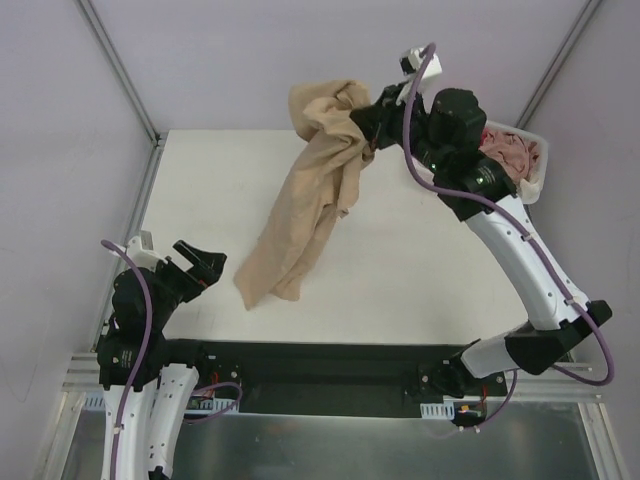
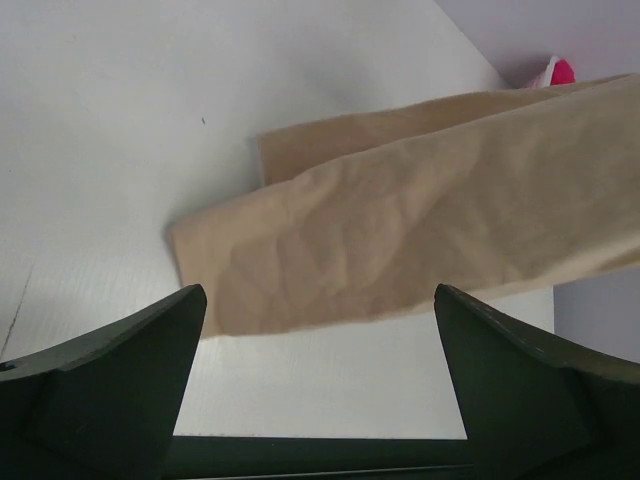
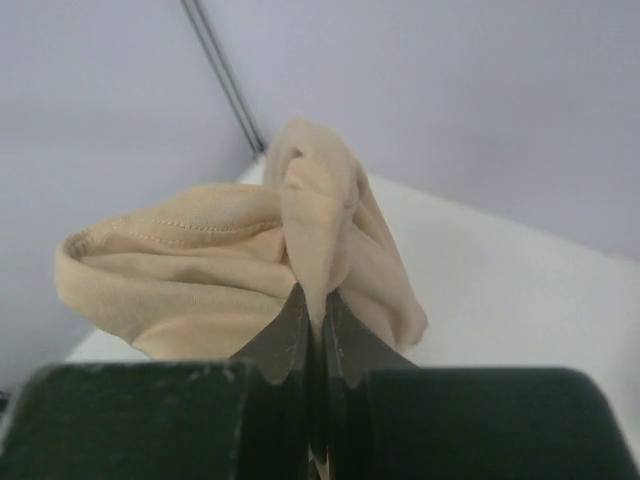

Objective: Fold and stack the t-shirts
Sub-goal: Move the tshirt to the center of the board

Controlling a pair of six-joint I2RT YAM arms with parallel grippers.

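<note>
A large tan-beige t-shirt hangs in a long twisted drape from my right gripper, which is shut on a bunched fold at its top, high over the table's far edge. Its lower end rests on the table near the front left. In the right wrist view the jaws pinch the tan cloth. My left gripper is open and empty, well above the table at the front left, just left of the shirt's lower end. Dusty pink shirts lie in the basket.
A white plastic basket stands at the table's far right corner, partly behind my right arm. A bit of bright red-pink cloth shows far off in the left wrist view. The white table lies under the shirt.
</note>
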